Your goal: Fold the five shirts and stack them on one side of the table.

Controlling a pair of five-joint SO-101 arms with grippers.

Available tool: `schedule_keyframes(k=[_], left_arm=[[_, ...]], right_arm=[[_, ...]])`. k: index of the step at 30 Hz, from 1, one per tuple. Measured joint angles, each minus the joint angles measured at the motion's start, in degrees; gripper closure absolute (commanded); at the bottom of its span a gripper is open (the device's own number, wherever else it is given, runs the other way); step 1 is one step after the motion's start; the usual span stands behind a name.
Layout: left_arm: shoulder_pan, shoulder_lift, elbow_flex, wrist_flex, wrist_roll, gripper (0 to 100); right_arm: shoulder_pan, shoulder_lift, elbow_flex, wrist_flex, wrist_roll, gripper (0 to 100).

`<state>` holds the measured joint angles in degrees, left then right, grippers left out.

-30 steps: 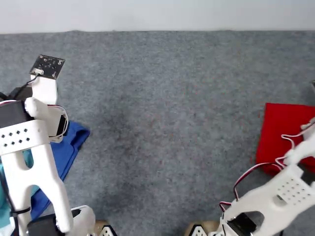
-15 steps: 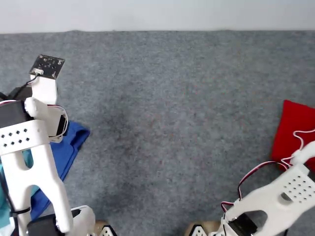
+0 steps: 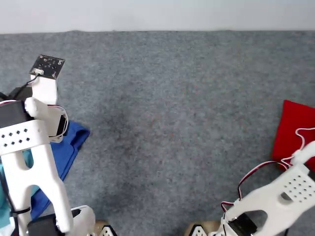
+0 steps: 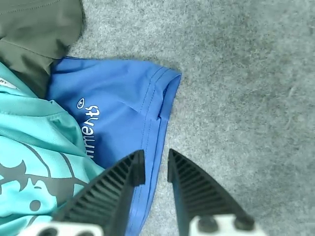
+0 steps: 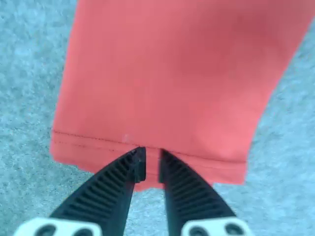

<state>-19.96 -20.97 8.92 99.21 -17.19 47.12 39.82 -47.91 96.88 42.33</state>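
Grey felt covers the desk (image 3: 172, 98). At its right edge lies the red shirt (image 5: 172, 73), flat, its hem free below the right jaws, which are almost closed but empty. At the left edge a blue shirt (image 4: 118, 108) lies partly under a teal shirt (image 4: 29, 147), with an olive shirt (image 4: 34, 29) touching both. The left jaws hang over the blue hem, narrowly apart, holding nothing.

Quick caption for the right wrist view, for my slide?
Right end effector hovers empty above the hem of the red shirt on the grey table.
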Motion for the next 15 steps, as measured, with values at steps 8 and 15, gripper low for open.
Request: schedule_keyframes(k=[8, 15], left_arm=[[0.0, 0.0, 0.0, 0.0, 0.0, 90], [0.0, 0.0, 0.0, 0.0, 0.0, 90]], right_arm=[[3.4, 7.9, 0.0, -2.2, 0.0, 99.0], [5.5, 9.4, 0.0, 1.9, 0.0, 99.0]])
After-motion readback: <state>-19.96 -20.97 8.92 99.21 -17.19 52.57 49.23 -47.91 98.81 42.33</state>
